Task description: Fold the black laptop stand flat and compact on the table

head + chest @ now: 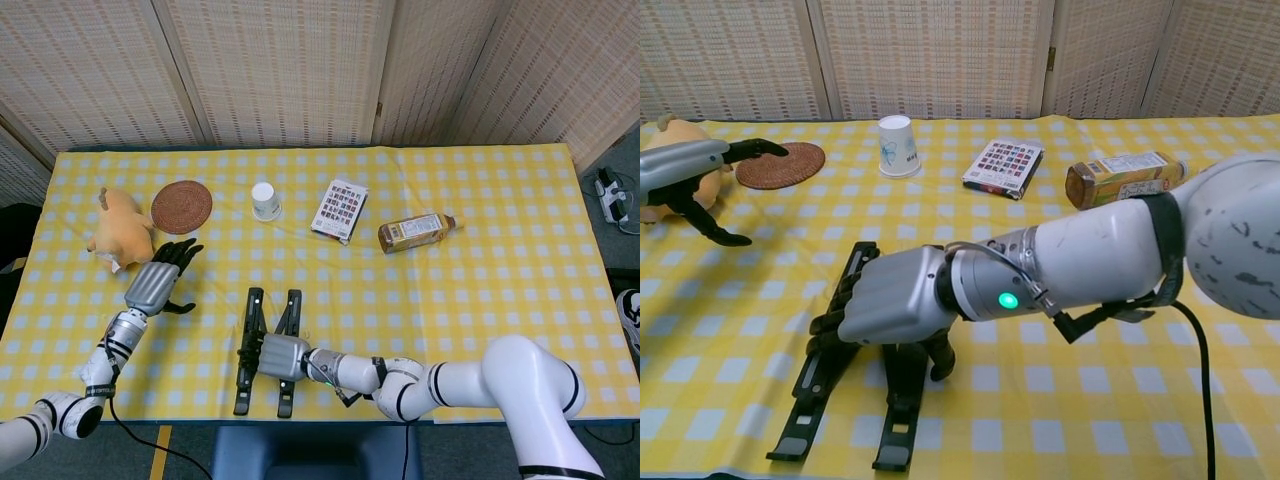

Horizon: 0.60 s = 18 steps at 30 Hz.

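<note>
— Near the worktop's (470, 280) front edge, my right hand (895, 308) clamps its fingers on the black laptop stand (264, 352).
— Risk?
— It slides off; left hand (155, 283) hovers, fingers spread, empty.

Setting, from my remote station: staged test room. Woven screen panels (280, 70) behind; table in yellow checked cloth (500, 270); power strip (610, 195) on floor.

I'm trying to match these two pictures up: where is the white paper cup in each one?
Head view: the white paper cup stands upside down in the upper middle, left of centre.
Chest view: the same cup is at the far side of the table, left of centre.
Shared landmark: the round brown coaster lies to its left in both.
</note>
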Available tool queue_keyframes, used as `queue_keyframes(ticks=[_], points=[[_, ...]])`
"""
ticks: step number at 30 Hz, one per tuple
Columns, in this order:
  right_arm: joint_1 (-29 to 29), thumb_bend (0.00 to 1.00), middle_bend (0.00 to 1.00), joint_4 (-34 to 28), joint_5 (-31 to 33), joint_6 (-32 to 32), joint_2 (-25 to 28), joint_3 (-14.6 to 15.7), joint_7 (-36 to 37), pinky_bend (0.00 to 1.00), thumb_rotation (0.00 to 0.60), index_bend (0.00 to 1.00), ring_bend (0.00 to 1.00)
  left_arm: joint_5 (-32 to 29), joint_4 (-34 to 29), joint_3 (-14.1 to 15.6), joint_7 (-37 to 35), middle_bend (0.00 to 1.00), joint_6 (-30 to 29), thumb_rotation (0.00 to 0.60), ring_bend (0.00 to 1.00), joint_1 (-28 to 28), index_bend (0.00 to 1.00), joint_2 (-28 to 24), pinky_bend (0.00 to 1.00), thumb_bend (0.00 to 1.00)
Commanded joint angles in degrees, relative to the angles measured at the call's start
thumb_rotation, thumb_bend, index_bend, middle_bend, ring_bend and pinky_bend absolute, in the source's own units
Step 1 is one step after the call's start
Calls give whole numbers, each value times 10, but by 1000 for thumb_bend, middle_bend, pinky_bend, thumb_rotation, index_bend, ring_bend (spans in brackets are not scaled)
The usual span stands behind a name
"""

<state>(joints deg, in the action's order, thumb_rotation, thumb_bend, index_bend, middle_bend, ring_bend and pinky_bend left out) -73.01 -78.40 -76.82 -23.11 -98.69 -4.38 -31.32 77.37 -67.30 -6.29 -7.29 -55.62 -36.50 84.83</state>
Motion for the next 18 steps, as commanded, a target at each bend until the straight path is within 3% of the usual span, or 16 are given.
queue_keyframes(ticks=[1, 18], points=[[-10, 249, 0, 1, 7, 7, -1, -3, 3, 0, 600, 0, 0, 0, 0, 0, 0, 16, 0, 600, 0, 0, 0, 0, 0, 205], [-75, 250, 0, 37, 80, 40, -21, -5, 13, 0, 600, 0, 0, -1, 5, 1, -7, 13, 0, 600, 0, 7, 0, -3, 0, 205]])
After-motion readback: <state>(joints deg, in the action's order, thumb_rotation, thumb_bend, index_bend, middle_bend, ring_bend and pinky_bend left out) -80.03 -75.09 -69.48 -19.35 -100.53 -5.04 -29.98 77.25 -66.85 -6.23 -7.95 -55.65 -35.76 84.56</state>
